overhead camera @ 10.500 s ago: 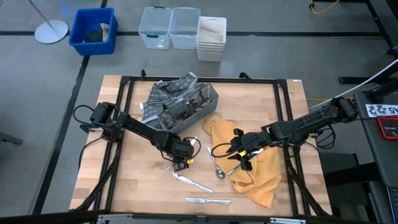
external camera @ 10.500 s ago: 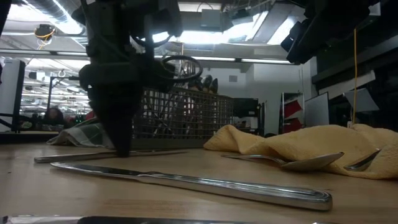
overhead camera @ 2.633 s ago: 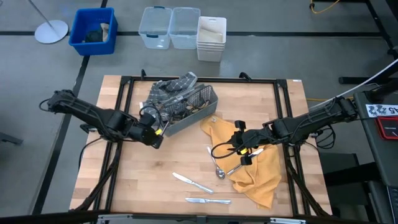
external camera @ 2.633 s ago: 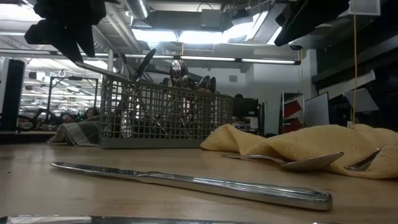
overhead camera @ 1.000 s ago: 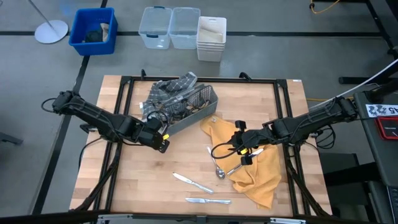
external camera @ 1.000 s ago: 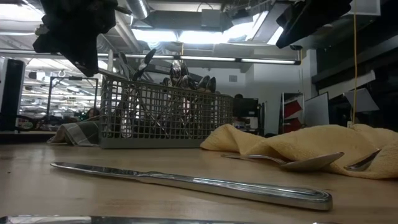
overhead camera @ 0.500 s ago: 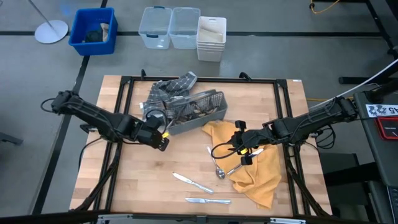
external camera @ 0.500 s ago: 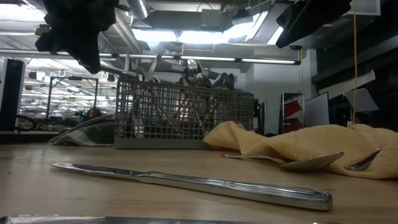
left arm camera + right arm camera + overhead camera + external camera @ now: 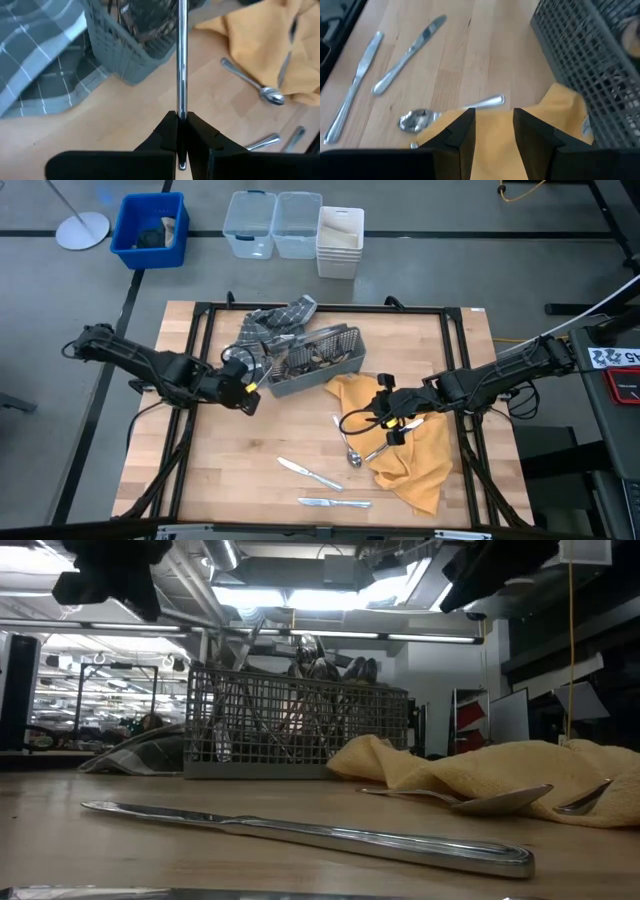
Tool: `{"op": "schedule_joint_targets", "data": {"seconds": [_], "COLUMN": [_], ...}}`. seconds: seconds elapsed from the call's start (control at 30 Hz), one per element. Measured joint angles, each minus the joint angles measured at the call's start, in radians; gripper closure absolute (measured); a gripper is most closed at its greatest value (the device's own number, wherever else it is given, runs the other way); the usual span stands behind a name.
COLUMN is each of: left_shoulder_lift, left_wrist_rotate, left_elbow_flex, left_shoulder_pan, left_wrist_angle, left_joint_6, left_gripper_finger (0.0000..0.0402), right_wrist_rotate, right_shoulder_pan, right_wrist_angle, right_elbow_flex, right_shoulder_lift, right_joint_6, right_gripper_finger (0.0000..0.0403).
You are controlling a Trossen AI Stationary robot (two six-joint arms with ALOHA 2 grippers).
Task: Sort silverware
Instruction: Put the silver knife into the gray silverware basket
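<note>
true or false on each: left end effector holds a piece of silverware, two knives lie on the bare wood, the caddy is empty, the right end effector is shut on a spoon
1. The left end effector is shut on a slim silverware handle. True.
2. Two knives lie on the bare table. True.
3. The wire-mesh caddy is empty. False: it holds many utensils.
4. The right end effector is shut on a spoon. False: it is open over the yellow cloth, holding nothing; a spoon lies beside the cloth.
</note>
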Motion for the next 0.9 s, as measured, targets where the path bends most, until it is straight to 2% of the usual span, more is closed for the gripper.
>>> {"op": "schedule_joint_targets", "data": {"seconds": [0.13,0.33,0.43,0.53,0.63,0.9], "left_shoulder_lift": [-0.044,-0.064,-0.055,-0.044,-0.042,-0.042], "left_wrist_rotate": [-0.067,-0.317,-0.426,-0.501,-0.52,-0.51], "left_elbow_flex": [0.0,0.0,0.0,-0.013,-0.05,-0.168], "left_shoulder_pan": [0.0,0.0,0.0,0.0,0.0,-0.016], "left_wrist_angle": [0.0,0.004,0.026,0.118,0.262,0.669], "left_joint_6": [0.066,0.225,0.28,0.367,0.484,0.749], "left_gripper_finger": [0.0395,0.0392,0.0393,0.0394,0.0392,0.0389], "right_wrist_rotate": [0.065,0.274,0.307,0.251,0.157,-0.209], "right_shoulder_pan": [0.0,-0.012,-0.05,-0.119,-0.201,-0.391], "right_wrist_angle": [0.083,0.266,0.378,0.498,0.601,0.944], "right_elbow_flex": [0.0,0.0,0.0,0.0,0.0,0.0], "right_shoulder_lift": [0.001,0.003,0.003,0.011,0.032,0.136], "right_joint_6": [0.0,-0.018,-0.044,-0.066,-0.085,-0.131], "right_gripper_finger": [0.0269,0.0269,0.0269,0.0269,0.0269,0.0269]}}
